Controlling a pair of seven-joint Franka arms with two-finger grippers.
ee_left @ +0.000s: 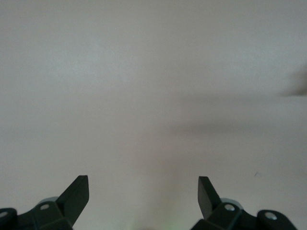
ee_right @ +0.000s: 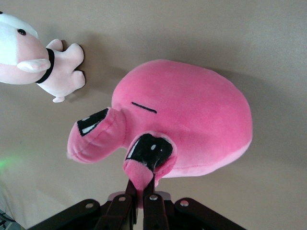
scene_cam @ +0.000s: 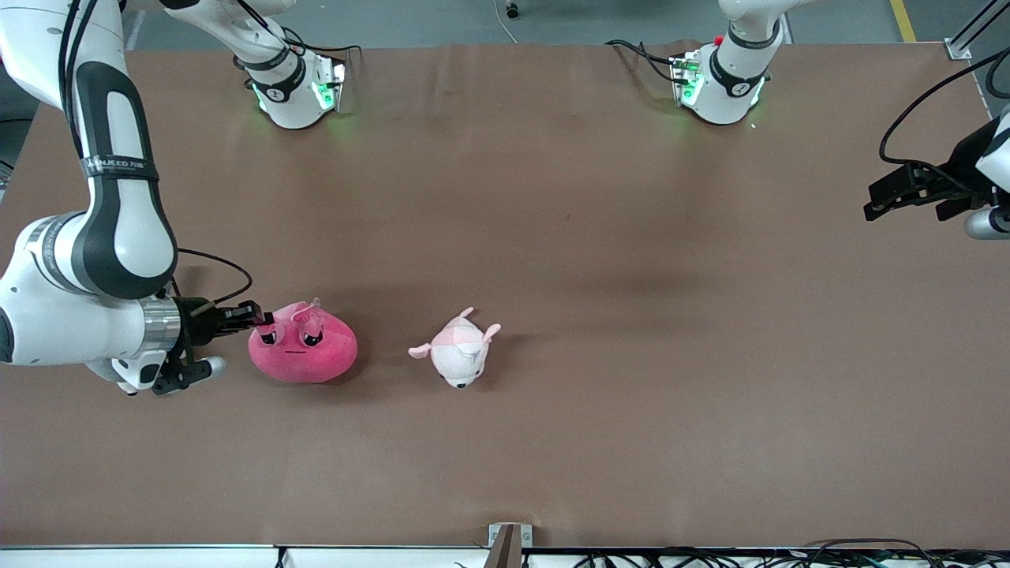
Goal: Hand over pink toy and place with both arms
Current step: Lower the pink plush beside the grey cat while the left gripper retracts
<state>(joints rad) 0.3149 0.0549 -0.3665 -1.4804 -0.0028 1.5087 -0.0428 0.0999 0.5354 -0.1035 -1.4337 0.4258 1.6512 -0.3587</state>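
The pink toy (scene_cam: pixel 304 351) (ee_right: pixel 192 120), a big round hot-pink plush with black eyes, lies on the table toward the right arm's end. My right gripper (scene_cam: pixel 260 317) (ee_right: pixel 140 184) is shut on a small pink flap by one of its eyes, at the toy's edge. Over the table's edge at the left arm's end, my left gripper (scene_cam: pixel 872 207) (ee_left: pixel 144 194) is open and empty, with only bare table under it.
A smaller pale pink-and-white plush animal (scene_cam: pixel 461 351) (ee_right: pixel 33 62) lies beside the pink toy, toward the middle of the brown table (scene_cam: pixel 631 315). The two arm bases (scene_cam: pixel 296 87) (scene_cam: pixel 722 83) stand along the table's farthest edge.
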